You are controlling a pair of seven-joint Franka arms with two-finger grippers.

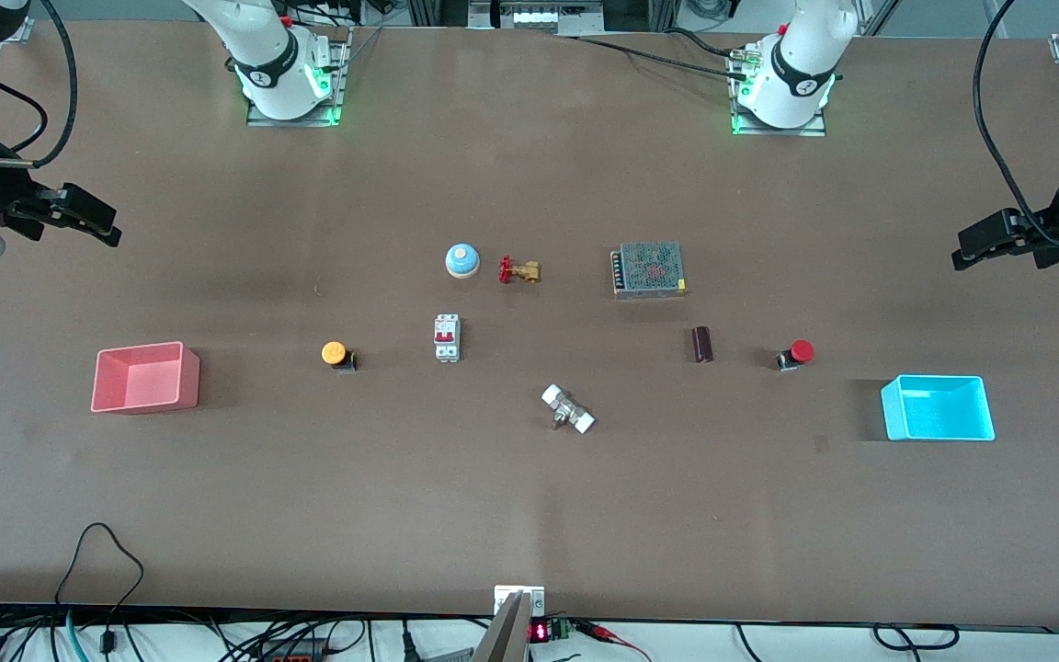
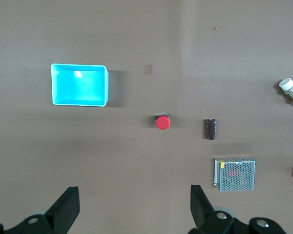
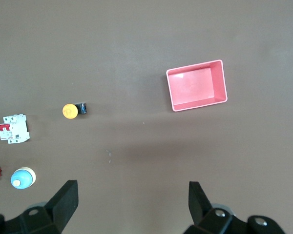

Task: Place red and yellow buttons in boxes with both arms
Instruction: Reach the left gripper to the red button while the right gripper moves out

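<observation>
The red button point(image 1: 797, 353) stands upright on the table, beside the cyan box point(image 1: 938, 408) at the left arm's end; both show in the left wrist view, the button point(image 2: 162, 122) and the box point(image 2: 80, 85). The orange-yellow button point(image 1: 337, 355) lies between the pink-red box point(image 1: 145, 377) and the table's middle; the right wrist view shows the button point(image 3: 72, 110) and the box point(image 3: 197, 85). My left gripper point(image 1: 975, 249) is open and empty, high over its end of the table. My right gripper point(image 1: 97, 221) is open and empty, high over its end.
A blue dome bell point(image 1: 461, 260), a brass valve with a red handle point(image 1: 518, 270), a white circuit breaker point(image 1: 447, 337), a metal mesh power supply point(image 1: 648, 268), a dark cylinder point(image 1: 701, 344) and a white pipe fitting point(image 1: 568, 409) lie about the table's middle.
</observation>
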